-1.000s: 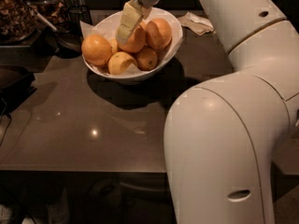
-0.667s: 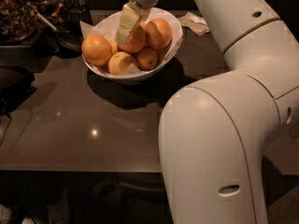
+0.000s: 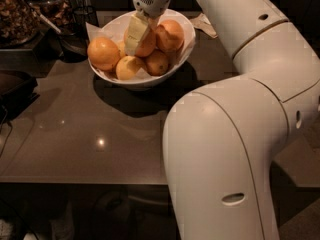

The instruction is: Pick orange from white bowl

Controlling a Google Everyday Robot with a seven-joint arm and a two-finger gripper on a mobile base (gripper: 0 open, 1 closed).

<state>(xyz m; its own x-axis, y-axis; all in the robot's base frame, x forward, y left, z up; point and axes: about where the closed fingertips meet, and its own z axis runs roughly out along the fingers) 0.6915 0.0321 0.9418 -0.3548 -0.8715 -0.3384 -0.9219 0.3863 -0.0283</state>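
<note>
A glossy white bowl (image 3: 172,66) stands at the back of the dark table and holds several oranges. My gripper (image 3: 145,36) reaches down into the bowl from above. It is open around the middle orange (image 3: 150,48). One cream finger (image 3: 135,33) lies against that orange's left side; the other finger is hidden behind the fruit. The middle orange still rests among the others: one orange (image 3: 103,53) at the left, one (image 3: 171,33) at the right, two smaller ones in front.
My white arm (image 3: 240,109) fills the right half of the view and hides that part of the brown table (image 3: 75,129). A dark tray of food (image 3: 20,11) and dark containers stand at the back left. A crumpled napkin (image 3: 205,25) lies behind the bowl.
The gripper stays at the middle orange in the bowl, barely shifted. The arm's large lower segment has moved left and nearer across the view.
</note>
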